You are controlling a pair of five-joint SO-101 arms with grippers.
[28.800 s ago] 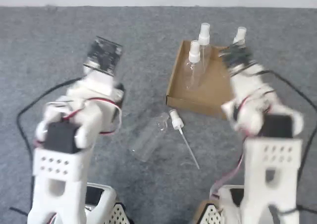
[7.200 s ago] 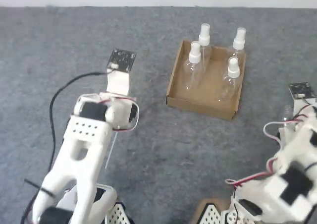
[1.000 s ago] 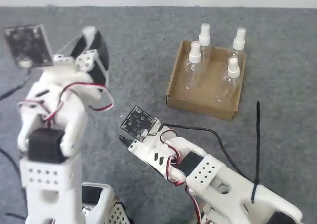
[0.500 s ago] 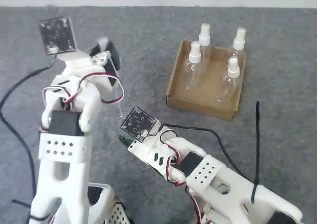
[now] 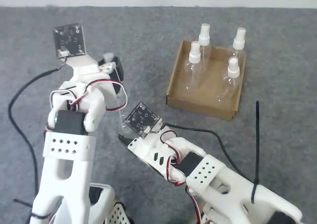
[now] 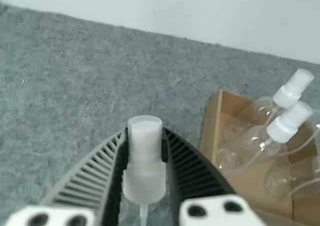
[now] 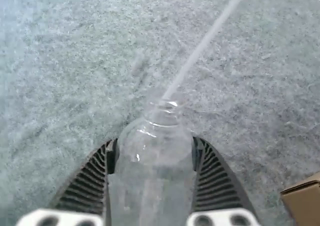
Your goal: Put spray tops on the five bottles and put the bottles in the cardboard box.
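My left gripper point(image 6: 144, 136) is shut on a white spray top point(image 6: 145, 161), nozzle end pointing away from the wrist; in the high view the spray top point(image 5: 107, 58) is held above the table left of centre. My right gripper point(image 7: 154, 148) is shut on a clear open bottle point(image 7: 151, 176), and the top's thin dip tube point(image 7: 200, 46) slants down to the bottle's neck. From above, this bottle point(image 5: 125, 126) stands just below the left arm. The cardboard box point(image 5: 173, 80) holds several capped bottles point(image 5: 194, 60).
Grey carpet covers the table. The box point(image 6: 212, 121) with its bottles lies at the back right, away from both grippers. A black cable point(image 5: 257, 135) trails beside the right arm. Both arm bases stand at the near edge.
The left arm has swung right and down with the spray top, bringing its dip tube to the bottle's neck. The right gripper has kept the bottle almost still.
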